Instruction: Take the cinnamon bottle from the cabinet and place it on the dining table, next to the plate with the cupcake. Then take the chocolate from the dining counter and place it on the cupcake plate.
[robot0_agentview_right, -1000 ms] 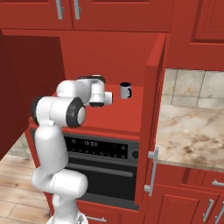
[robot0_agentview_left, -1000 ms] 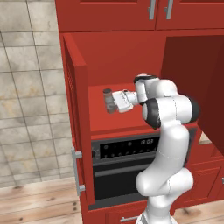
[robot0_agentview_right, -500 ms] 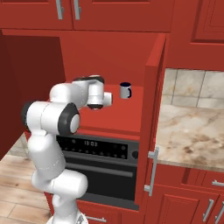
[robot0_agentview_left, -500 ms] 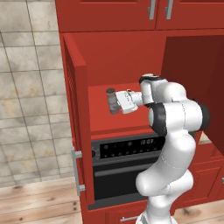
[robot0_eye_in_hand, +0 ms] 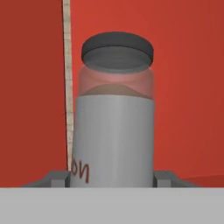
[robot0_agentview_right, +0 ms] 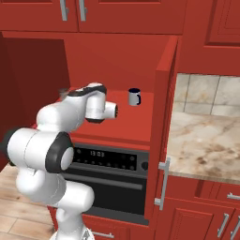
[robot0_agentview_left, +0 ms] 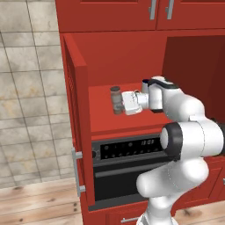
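— Talk me through it, closest thing first.

— Right at my claw [robot0_eye_in_hand: 112,180]: the cinnamon bottle [robot0_eye_in_hand: 114,118] sits squarely between my two fingers [robot0_eye_in_hand: 54,178], one on each side of its pale label, dark cap on top. My jaws are clenched on it, I'd say, though the actual touch points fall at the very bottom edge of the hand view, so take that with some caution.

— And where is the bottle in the room?

— Inside the open cabinet [robot0_agentview_left: 127,57], upright above its red shelf, at the end of my outstretched claw [robot0_agentview_left: 119,102]. From the left base view the cinnamon bottle [robot0_agentview_left: 116,99] is close to the open door.

— Anything further in?

— A white mug [robot0_agentview_right: 134,96] farther along the shelf, well apart from me.
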Motion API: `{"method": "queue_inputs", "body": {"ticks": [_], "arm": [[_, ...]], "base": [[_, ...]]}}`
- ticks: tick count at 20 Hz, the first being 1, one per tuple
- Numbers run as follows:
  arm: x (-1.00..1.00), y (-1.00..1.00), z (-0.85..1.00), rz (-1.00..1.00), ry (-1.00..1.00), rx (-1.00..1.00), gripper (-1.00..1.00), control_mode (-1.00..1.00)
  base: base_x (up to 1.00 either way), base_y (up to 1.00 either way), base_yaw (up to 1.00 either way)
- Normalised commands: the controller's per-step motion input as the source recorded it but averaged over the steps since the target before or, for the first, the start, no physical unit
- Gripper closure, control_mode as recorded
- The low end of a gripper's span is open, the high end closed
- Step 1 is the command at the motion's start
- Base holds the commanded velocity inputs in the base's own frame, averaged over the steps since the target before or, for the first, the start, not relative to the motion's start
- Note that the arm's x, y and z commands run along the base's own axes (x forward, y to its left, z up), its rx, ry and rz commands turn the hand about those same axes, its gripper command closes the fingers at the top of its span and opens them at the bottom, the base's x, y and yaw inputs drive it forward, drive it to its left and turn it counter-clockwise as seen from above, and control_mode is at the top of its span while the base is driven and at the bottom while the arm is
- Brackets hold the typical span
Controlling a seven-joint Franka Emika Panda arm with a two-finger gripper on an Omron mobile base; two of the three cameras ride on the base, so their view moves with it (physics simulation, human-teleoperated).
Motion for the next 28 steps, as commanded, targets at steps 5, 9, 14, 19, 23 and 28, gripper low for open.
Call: {"method": "queue_inputs", "body": {"ticks": [5, 9, 14, 19, 23, 28], "arm": [[-0.55, -0.11, 0.32, 0.01, -0.02, 0.0, 1.0, -1.0], [-0.56, -0.18, 0.25, 0.04, -0.04, 0.0, 1.0, -1.0], [-0.57, -0.2, 0.14, 0.05, -0.02, 0.0, 1.0, -1.0], [-0.51, -0.23, 0.03, 0.0, 0.0, 0.0, 1.0, -1.0], [-0.13, -0.12, 0.0, -0.05, 0.01, 0.0, 1.0, -1.0], [0.0, 0.0, 0.0, 0.0, 0.0, 0.0, 1.0, 1.0]], "base": [[0.0, 0.0, 0.0], [0.0, 0.0, 0.0], [0.0, 0.0, 0.0], [0.0, 0.0, 0.0], [0.0, 0.0, 0.0], [-0.06, -0.01, 0.0]]}}
